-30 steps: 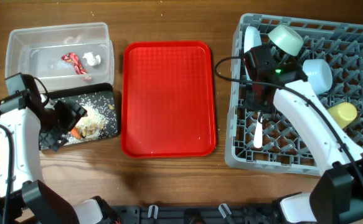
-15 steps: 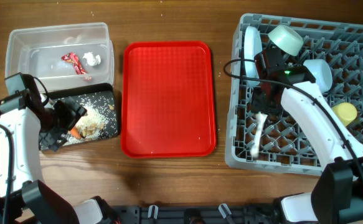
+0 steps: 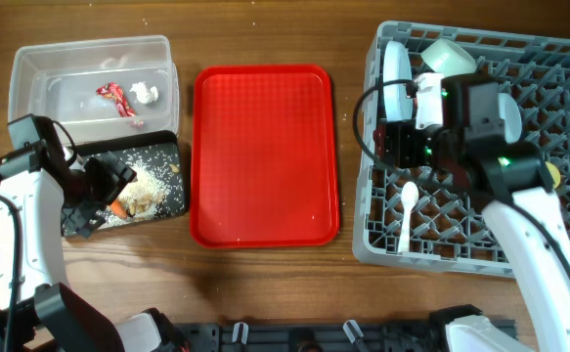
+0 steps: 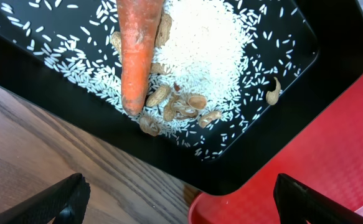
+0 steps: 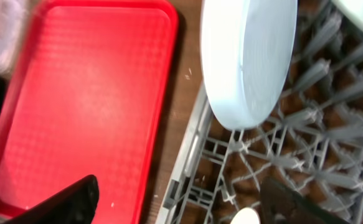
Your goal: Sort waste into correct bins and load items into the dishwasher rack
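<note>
The white spoon [image 3: 405,213] lies flat in the grey dishwasher rack [image 3: 368,244], near its front left corner. My right gripper [image 3: 402,147] hovers above it, open and holding nothing; in the right wrist view [image 5: 181,205] the spoon's tip [image 5: 246,218] shows between its fingers. A white plate [image 3: 394,73] stands on edge beside a pale green bowl [image 3: 448,56]. My left gripper [image 3: 99,191] is open over the black tray [image 3: 172,200], which holds rice [image 4: 200,43] and a carrot [image 4: 137,56]. The clear tub [image 3: 30,73] contains a red wrapper [image 3: 118,98] and a white scrap [image 3: 146,94].
A flat red serving tray [image 3: 265,156] lies between the bins and the rack, touching the black tray's corner. Peanut shells [image 4: 181,106] are mixed into the rice. The right arm covers the rack's middle. Bare wood runs along the table's front edge.
My right gripper has opened and let go of the spoon, which now rests in the rack. The right arm has lifted and drawn back. The left arm has not moved.
</note>
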`<action>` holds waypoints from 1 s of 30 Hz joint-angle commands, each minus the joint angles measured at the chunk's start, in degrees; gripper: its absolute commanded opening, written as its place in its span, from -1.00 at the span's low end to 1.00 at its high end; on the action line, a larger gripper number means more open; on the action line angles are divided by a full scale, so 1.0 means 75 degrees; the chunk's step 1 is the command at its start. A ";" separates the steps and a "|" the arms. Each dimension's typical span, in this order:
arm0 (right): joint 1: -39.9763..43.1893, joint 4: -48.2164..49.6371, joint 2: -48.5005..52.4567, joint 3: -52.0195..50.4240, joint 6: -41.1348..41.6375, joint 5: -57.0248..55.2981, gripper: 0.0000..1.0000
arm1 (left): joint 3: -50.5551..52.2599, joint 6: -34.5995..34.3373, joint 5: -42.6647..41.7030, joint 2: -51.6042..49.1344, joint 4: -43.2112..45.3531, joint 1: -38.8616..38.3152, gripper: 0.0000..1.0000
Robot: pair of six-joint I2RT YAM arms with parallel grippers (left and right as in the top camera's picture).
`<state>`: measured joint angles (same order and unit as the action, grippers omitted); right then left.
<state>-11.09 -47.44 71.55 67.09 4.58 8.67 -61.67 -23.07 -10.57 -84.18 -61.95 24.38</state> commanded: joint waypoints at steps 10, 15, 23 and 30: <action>-0.0017 -0.2008 -0.1673 0.0009 -0.0332 -0.0679 1.00 | -0.0058 0.1253 0.0207 0.0271 0.0125 -0.2398 1.00; -0.0017 -0.2226 -0.3436 0.0003 -0.0414 -0.1297 1.00 | -0.0052 0.1652 0.0306 0.2197 -0.0015 -0.2949 0.99; -0.0017 -0.3445 -0.5438 -0.0015 0.0268 -0.1696 1.00 | 0.0997 0.1084 0.0533 0.5187 0.0373 -0.3459 0.99; -0.0017 -0.3453 -0.5421 -0.0015 0.0239 -0.1696 0.99 | 0.0997 0.0988 0.0536 0.4893 0.0399 -0.3456 1.00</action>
<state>-11.09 -73.30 31.46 67.09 5.34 -3.07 -54.57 -14.83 -7.14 -46.81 -59.13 -1.15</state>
